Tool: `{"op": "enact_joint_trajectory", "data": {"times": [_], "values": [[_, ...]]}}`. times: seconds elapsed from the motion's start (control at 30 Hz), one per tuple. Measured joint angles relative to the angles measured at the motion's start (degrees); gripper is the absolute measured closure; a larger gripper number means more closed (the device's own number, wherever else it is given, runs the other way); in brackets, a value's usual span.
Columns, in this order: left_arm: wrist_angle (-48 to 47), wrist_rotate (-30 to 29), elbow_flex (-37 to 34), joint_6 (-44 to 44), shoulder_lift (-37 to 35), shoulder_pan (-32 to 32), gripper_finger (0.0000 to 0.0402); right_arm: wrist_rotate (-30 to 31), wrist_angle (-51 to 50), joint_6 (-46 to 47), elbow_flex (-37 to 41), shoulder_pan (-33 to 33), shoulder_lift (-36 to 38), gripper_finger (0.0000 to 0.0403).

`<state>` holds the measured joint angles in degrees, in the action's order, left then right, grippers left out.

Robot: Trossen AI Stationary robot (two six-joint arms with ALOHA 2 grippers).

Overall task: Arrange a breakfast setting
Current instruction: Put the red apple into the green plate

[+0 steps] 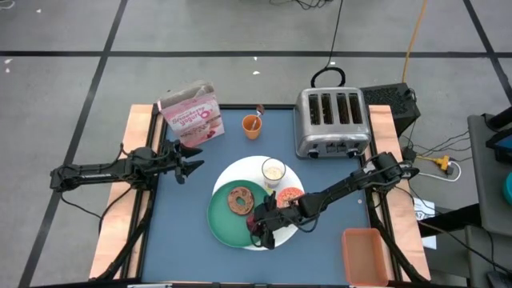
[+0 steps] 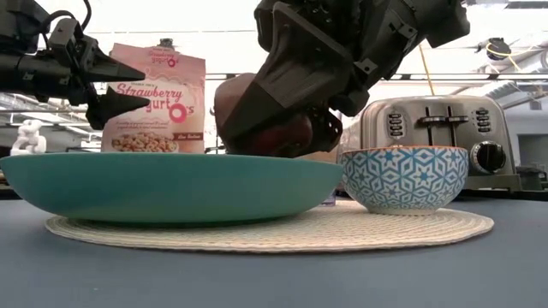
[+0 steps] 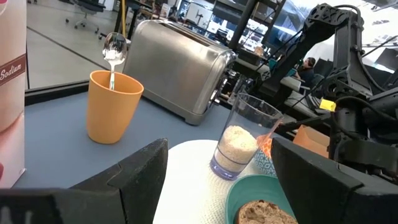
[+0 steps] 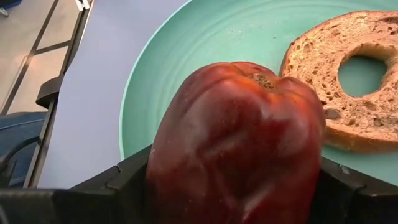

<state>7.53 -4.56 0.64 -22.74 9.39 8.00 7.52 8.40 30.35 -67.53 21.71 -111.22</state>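
Just above the green plate (image 1: 226,218) my right gripper (image 1: 264,230) is shut on the dark red fruit (image 4: 239,143). A brown bagel (image 1: 239,200) lies flat on the same plate. The plate, a glass (image 1: 274,170) of milky white and the patterned bowl (image 2: 402,178) all stand on the round white mat (image 2: 360,229). The metal spoon (image 3: 114,50) stands bowl end up in an orange cup (image 1: 252,126). My left gripper (image 1: 192,160) waits open at the table's left, level, with nothing between its fingers. My right gripper pinches the fruit's two opposite sides (image 4: 165,168) between its fingers, with the stem end turned away from the wrist. It comes slanting down from the table's right side. The plate's rim hides the fruit's underside, so I cannot tell whether it rests on the plate.
A silver four-slot toaster (image 1: 330,120) stands at the far right and a pink cereal box (image 1: 190,112) at the far left. An orange bin (image 1: 364,256) sits in the table's near right corner. Bare blue tabletop shows at the near left.
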Motion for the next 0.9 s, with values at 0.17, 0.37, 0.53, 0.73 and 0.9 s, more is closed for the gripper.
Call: {"op": "enact_joint_trajectory", "data": {"times": [0.17,0.37,0.53,0.73,0.9], "values": [[0.0,0.0,0.0,0.0,0.0,0.0,0.0114,0.0,0.0,0.0,0.0,0.0,0.0,0.011],[0.0,0.0,0.0,0.0,0.0,0.0,0.0114,0.0,0.0,0.0,0.0,0.0,0.0,0.0106],[0.0,0.0,0.0,0.0,0.0,0.0,0.0114,0.0,0.0,-3.0,0.0,0.0,0.0,0.0106],[0.0,0.0,0.0,0.0,0.0,0.0,0.0114,0.0,0.0,-4.1,0.0,0.0,0.0,0.0106],[0.0,0.0,0.0,0.0,0.0,0.0,0.0114,0.0,0.1,-4.1,0.0,0.0,0.0,0.0105]]}}
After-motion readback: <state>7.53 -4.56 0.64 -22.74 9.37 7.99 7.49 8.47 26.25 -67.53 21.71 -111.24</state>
